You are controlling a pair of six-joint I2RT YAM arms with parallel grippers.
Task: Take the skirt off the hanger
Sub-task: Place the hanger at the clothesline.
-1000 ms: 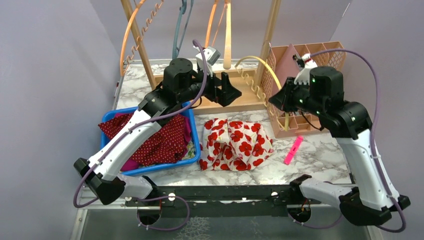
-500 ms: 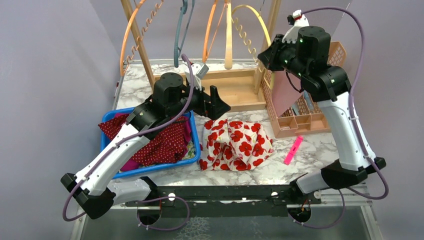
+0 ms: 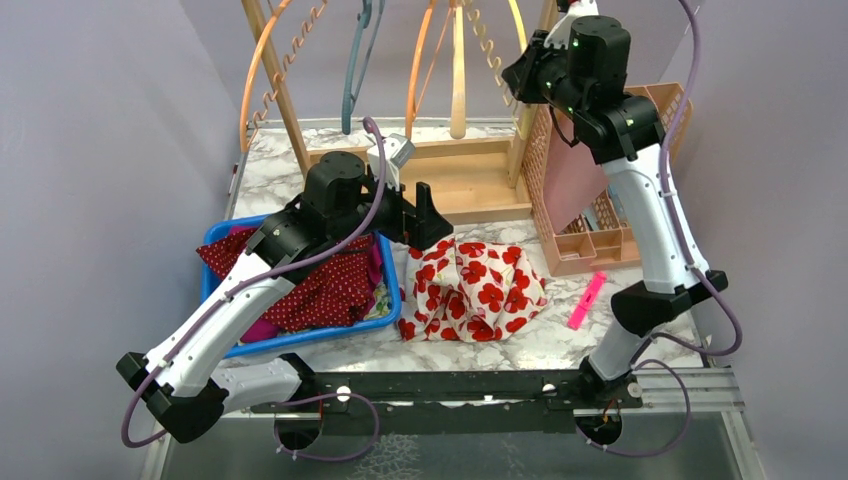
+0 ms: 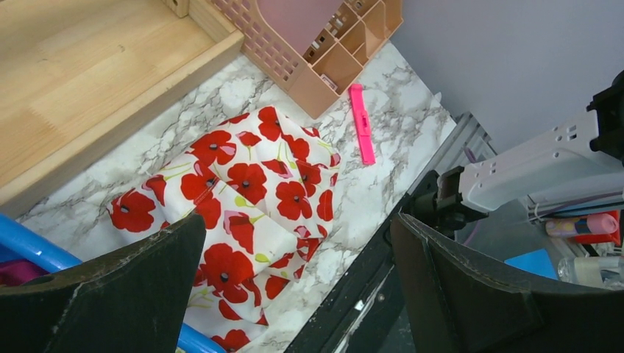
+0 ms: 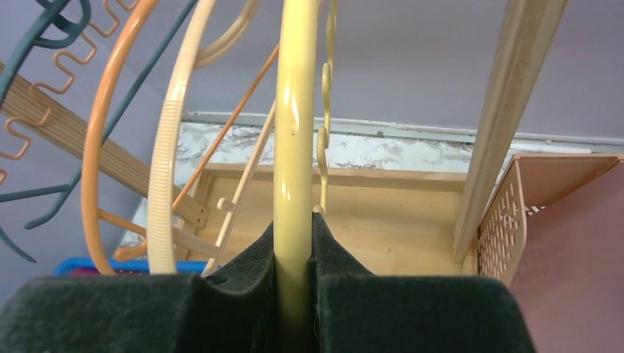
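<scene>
Skirt (image 3: pixel 470 288) is off the hanger: the white poppy-print fabric lies bunched on the marble table (image 3: pixel 630 335), between the blue bin (image 3: pixel 392 292) and the pink organizer (image 3: pixel 590 255), touching neither gripper. I judge the removal itself done.

Right gripper (image 5: pixel 294 246) is pressed tight on the yellow hanger (image 5: pixel 294 132), which shows no cloth on it and is held high among the orange and teal hangers on the wooden rack (image 3: pixel 480 195). Left gripper (image 3: pixel 422 215) hangs high over the skirt's far-left edge with its jaws spread wide and nothing in them; the wrist view shows the skirt below, between the two fingers.

What's left, as I read it: park the bare hanger on the rack and let go. The rail is out of frame, so I can't tell whether the hook is on it.

Surface: white marble with grey veining. The bin holds red dotted fabric (image 3: pixel 320 280), and a pink marker (image 3: pixel 587 300) lies just in front of the organizer. Room: plain grey-lilac walls (image 3: pixel 100 150) close on both sides and behind the rack.
</scene>
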